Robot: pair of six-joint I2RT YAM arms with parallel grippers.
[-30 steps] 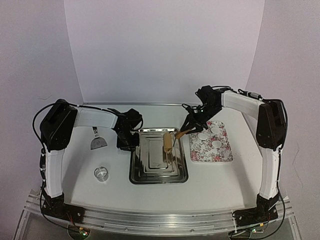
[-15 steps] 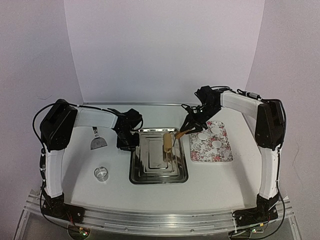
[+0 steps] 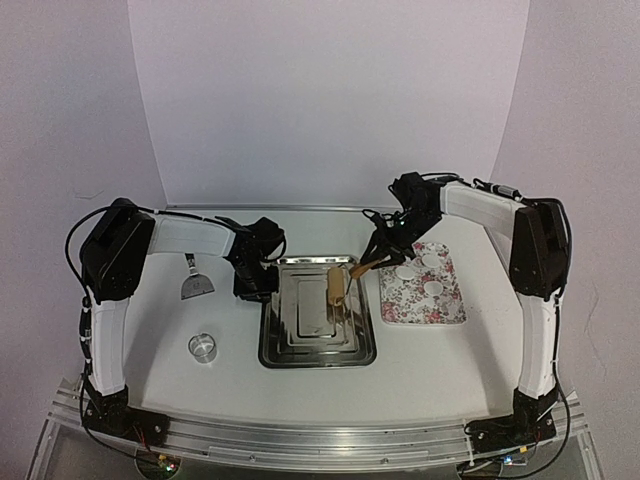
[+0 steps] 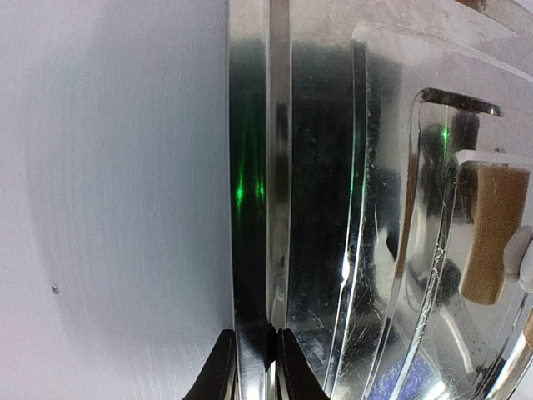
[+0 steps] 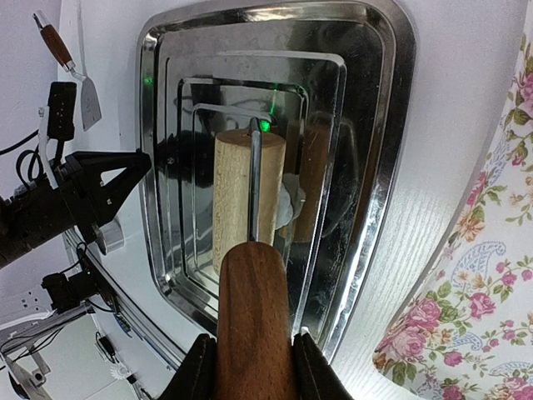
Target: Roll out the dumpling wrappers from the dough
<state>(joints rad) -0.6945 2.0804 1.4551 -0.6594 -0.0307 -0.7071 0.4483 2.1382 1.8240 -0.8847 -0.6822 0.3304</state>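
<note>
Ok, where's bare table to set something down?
Biggest bare patch: table in front of the floral tray, right of the steel tray. Smaller one in front of the clear ring. Crowded at the steel tray's far end: left gripper clamps its rim, right gripper holds the roller.

Dumpling wrappers (image 3: 432,288): small white discs, flat on floral tray (image 3: 420,312).

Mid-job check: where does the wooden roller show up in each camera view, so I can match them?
Top external: wooden roller at centre, over the steel tray, handle angled up-right.
Left wrist: only its drum, at the right edge, beyond the tray rim.
Right wrist: centre frame, handle running down into the right gripper.
Shared landmark: the steel tray, in all three views.
</note>
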